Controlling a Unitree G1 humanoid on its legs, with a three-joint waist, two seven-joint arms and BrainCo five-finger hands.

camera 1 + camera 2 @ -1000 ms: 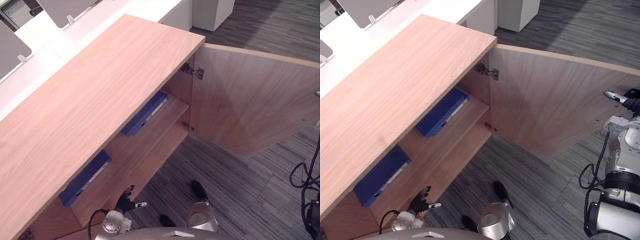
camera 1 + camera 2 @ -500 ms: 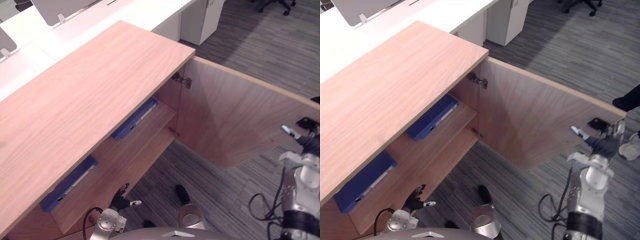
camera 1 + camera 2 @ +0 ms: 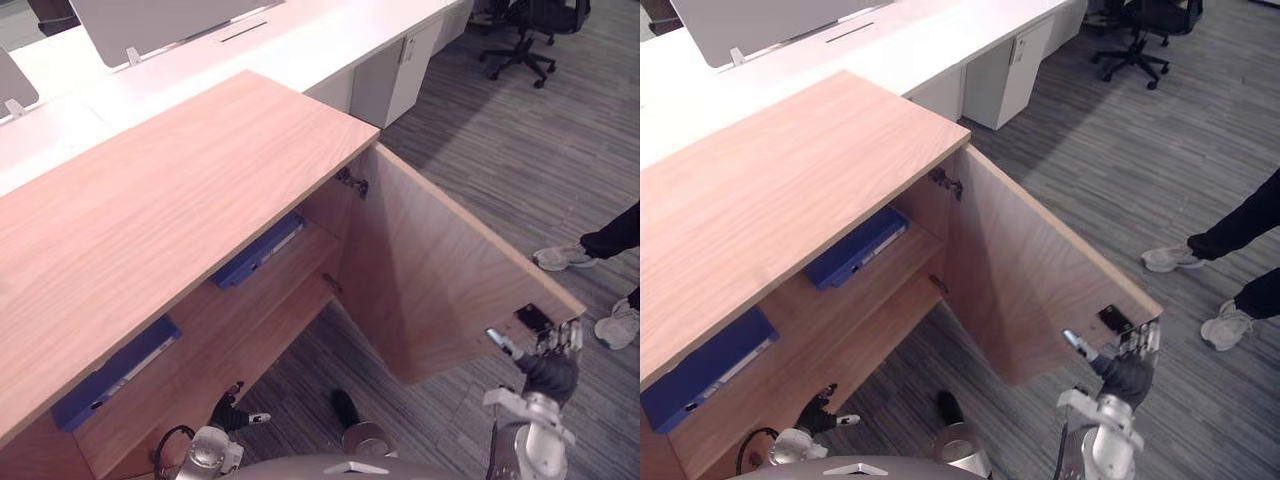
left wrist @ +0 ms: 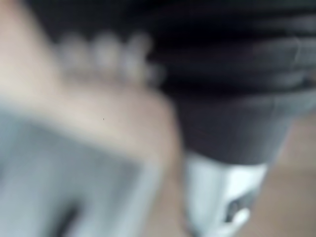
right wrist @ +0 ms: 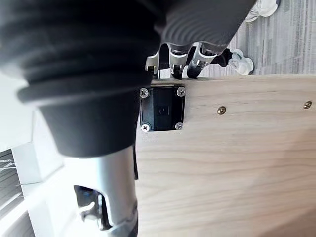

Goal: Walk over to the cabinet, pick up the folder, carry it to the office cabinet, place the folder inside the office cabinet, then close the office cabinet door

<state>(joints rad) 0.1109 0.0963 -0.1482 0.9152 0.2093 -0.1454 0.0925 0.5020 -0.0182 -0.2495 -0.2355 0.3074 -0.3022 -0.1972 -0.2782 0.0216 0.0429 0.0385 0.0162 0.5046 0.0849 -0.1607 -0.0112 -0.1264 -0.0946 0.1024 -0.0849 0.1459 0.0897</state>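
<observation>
The wooden office cabinet (image 3: pixel 170 200) stands with its door (image 3: pixel 430 280) partly swung out. Two blue folders lie on its shelf, one (image 3: pixel 258 255) near the hinge side and one (image 3: pixel 115 372) further left. My right hand (image 3: pixel 548 375) is at the door's free edge by the black latch plate (image 5: pixel 160 109). Its fingers (image 5: pixel 177 57) reach straight over that edge, and the thumb stands on the inner face. My left hand (image 3: pixel 228 410) hangs low in front of the cabinet's bottom shelf, relaxed and holding nothing.
A person's legs and white shoes (image 3: pixel 560 258) stand on the grey carpet right of the door. White desks (image 3: pixel 300 40) with a grey screen panel (image 3: pixel 150 20) run behind the cabinet. An office chair (image 3: pixel 520 30) is at the far right.
The door has swung partway toward the cabinet with my right hand on its free edge. The camera has turned, bringing the person's shoes and the chair into sight.
</observation>
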